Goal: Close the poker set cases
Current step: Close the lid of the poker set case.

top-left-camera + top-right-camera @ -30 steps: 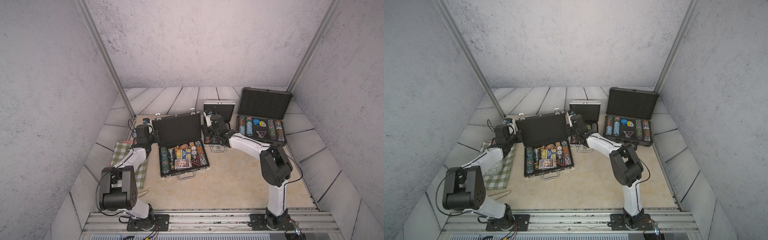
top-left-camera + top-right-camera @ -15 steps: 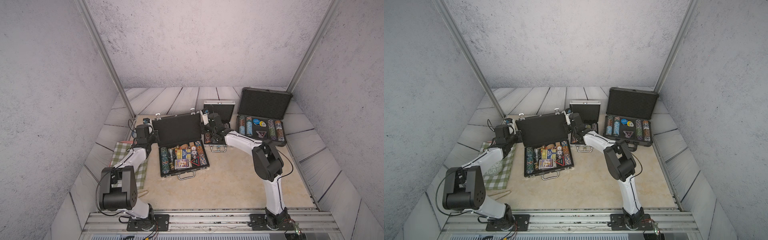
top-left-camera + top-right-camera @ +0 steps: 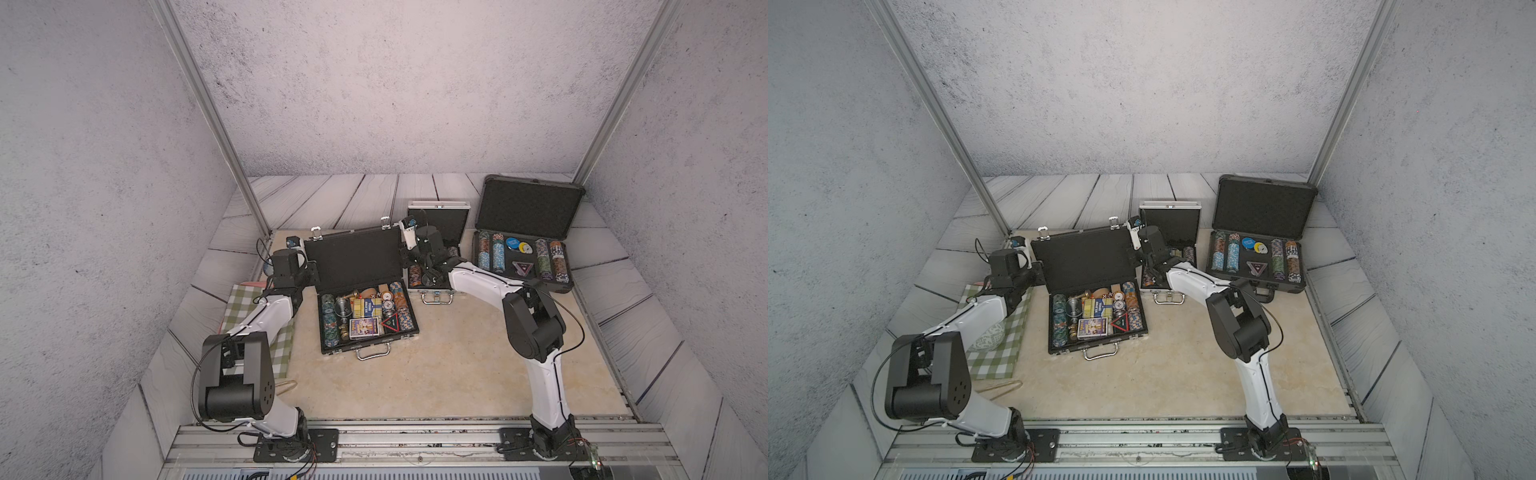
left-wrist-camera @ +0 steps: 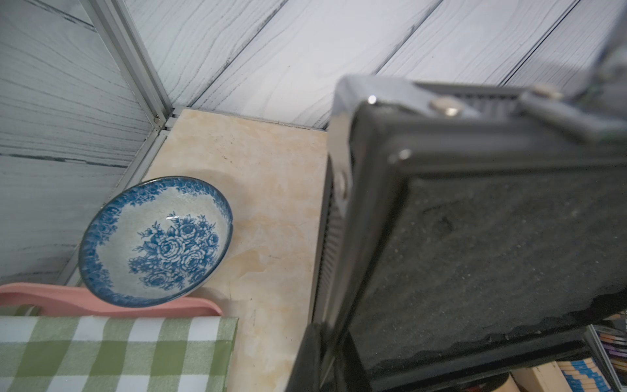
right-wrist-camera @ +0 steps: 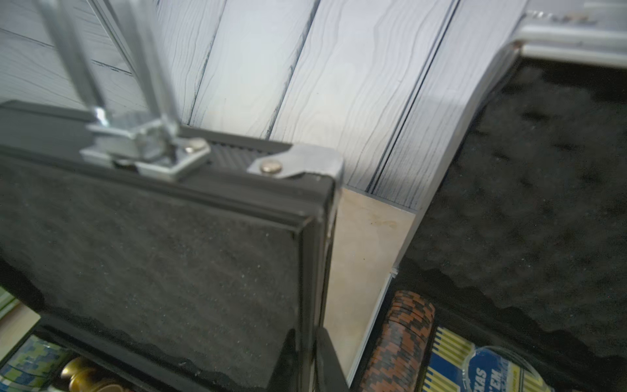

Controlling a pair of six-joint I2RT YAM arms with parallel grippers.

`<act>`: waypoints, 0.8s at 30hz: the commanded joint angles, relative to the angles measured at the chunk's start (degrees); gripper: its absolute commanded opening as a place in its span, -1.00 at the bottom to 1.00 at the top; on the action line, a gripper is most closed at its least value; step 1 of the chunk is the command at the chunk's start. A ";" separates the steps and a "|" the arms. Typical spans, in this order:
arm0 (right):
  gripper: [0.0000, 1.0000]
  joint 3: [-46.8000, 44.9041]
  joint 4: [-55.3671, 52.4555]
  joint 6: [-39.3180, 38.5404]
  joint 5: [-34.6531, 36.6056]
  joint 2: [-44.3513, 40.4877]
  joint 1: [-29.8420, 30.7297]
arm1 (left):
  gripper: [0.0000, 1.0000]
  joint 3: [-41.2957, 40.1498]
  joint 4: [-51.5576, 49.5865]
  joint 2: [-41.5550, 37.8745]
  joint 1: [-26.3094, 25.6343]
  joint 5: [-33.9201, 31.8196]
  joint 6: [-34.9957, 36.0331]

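Observation:
Three poker set cases stand open on the beige mat. The black flat case (image 3: 353,259) (image 3: 1084,262) is left of centre with its foam-lined lid upright. My left gripper (image 3: 309,271) (image 4: 330,342) is shut on the left edge of that lid (image 4: 492,254). On the lid's right edge (image 5: 169,254) my right gripper (image 3: 405,257) (image 5: 310,346) is also shut. The silver case (image 3: 451,224) (image 5: 543,203) stands just behind the right gripper. Further right is the dark-grey case (image 3: 528,212) (image 3: 1262,212).
A blue-and-white bowl (image 4: 156,237) leans on a pink board (image 4: 101,305) behind the green checked cloth (image 3: 257,324) (image 4: 101,353), left of the black case. A thin wooden loop (image 3: 286,386) lies near the left arm's base. Plank walls slope up around the mat.
My right gripper has closed onto the right edge of the black case's lid, and that arm's elbow has shifted. The left arm and the lid have not visibly moved.

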 commanded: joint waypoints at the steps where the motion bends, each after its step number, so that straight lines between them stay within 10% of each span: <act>1: -0.83 -2.68 1.77 -0.70 -1.37 -0.28 -0.13 | -0.87 0.02 -1.65 -1.66 -1.27 3.38 -2.90; 19: -1.00 -12.09 9.26 -1.71 -3.74 -6.07 -0.13 | -0.89 0.20 -3.14 -1.82 -1.37 2.84 -2.66; 24: -1.00 -14.64 10.64 -1.82 -3.60 -6.68 -0.14 | -0.43 -0.01 -4.26 -2.45 -1.45 2.59 -4.19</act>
